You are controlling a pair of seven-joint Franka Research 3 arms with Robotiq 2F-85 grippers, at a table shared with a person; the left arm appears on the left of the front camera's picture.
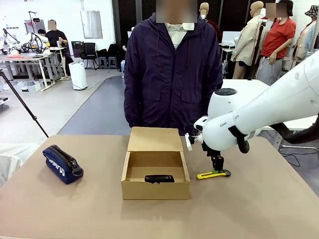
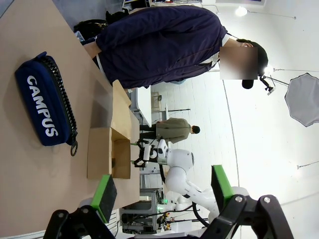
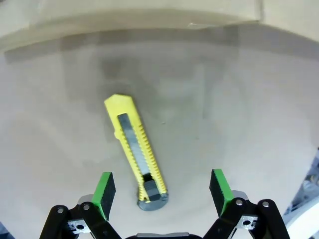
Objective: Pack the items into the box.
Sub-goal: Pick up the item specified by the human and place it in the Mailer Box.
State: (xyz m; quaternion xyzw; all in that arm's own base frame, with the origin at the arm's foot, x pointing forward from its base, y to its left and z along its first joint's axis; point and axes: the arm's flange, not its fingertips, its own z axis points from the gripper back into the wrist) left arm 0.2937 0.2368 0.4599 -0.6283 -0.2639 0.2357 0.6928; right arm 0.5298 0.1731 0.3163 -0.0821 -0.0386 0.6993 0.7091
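The tan cardboard box [image 1: 155, 182] stands open in the middle of the table, its flap lid tilted back toward the person. A black oblong gadget [image 1: 159, 178] lies inside it near the front wall. To its right, on the table, lies the yellow utility knife [image 1: 213, 174] with a black end. My right gripper [image 1: 218, 167] hangs just above the knife's black end, open; in the right wrist view the knife [image 3: 136, 153] lies between and ahead of the green pads [image 3: 105, 187], untouched. My left gripper [image 2: 162, 191] is open and holds nothing; the box [image 2: 110, 152] is ahead of it.
A dark blue zipped pencil case [image 1: 62, 164] marked CAMPUS [image 2: 44, 107] lies at the table's left. A person in a dark purple jacket [image 1: 172, 69] stands at the far edge behind the box. The right arm's white body [image 1: 264, 112] reaches over the table's right side.
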